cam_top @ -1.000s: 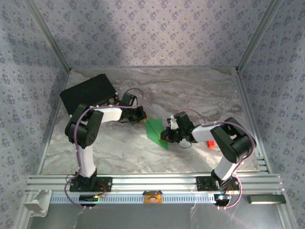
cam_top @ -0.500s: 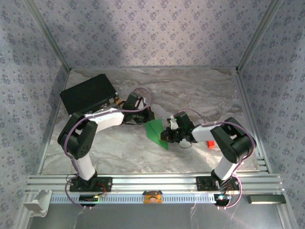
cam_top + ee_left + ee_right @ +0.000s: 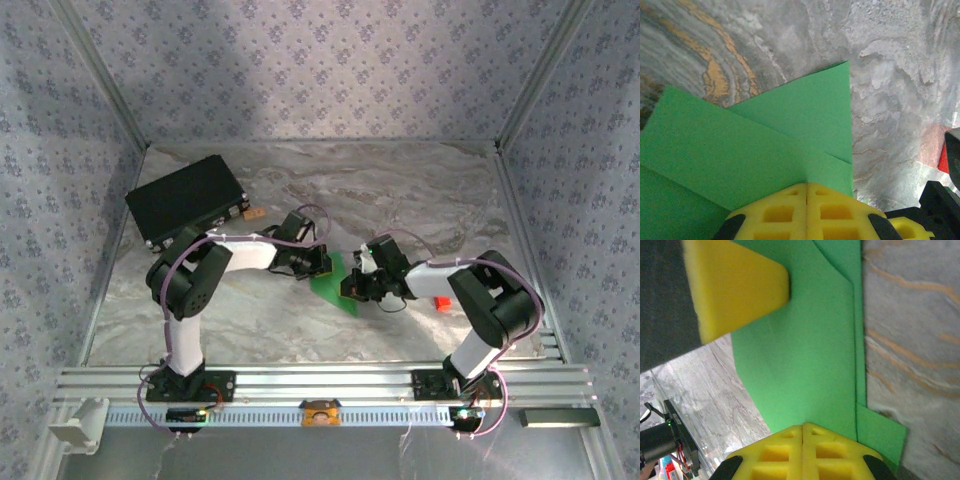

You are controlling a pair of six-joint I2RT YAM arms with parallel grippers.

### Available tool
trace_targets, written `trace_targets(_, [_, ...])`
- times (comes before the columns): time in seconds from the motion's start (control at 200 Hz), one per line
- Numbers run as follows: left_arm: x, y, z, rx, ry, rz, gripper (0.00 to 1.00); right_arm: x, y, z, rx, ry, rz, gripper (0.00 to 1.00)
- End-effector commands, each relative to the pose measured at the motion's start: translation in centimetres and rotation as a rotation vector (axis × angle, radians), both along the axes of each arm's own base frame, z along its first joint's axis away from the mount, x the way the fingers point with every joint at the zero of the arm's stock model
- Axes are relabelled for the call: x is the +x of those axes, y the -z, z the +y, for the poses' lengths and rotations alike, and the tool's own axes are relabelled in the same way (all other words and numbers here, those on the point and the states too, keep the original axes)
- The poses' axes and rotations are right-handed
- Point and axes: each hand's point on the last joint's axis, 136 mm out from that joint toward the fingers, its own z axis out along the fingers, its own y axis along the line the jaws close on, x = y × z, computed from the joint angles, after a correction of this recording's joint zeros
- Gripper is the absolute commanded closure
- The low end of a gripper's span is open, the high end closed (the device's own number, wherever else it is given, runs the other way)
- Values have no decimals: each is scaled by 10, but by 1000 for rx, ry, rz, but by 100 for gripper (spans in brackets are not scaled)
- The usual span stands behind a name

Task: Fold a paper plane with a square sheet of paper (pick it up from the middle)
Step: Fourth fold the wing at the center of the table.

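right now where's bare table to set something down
Free: far table from the black case to the right wall; near strip between the arms. Crowded: centre, left gripper and right gripper over the green paper, red block beside right arm.

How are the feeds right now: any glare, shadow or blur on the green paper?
Top external: even light, no glare on the green paper. Left wrist: paper edges crisp, the red block at the right edge blurred. Right wrist: fold lines sharp, the left gripper's finger at upper left soft.
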Motion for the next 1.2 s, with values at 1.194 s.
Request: trace_targets(1.194, [-10,30,27,74,-51,64,100,-87,39,-54,-113,40,152,99])
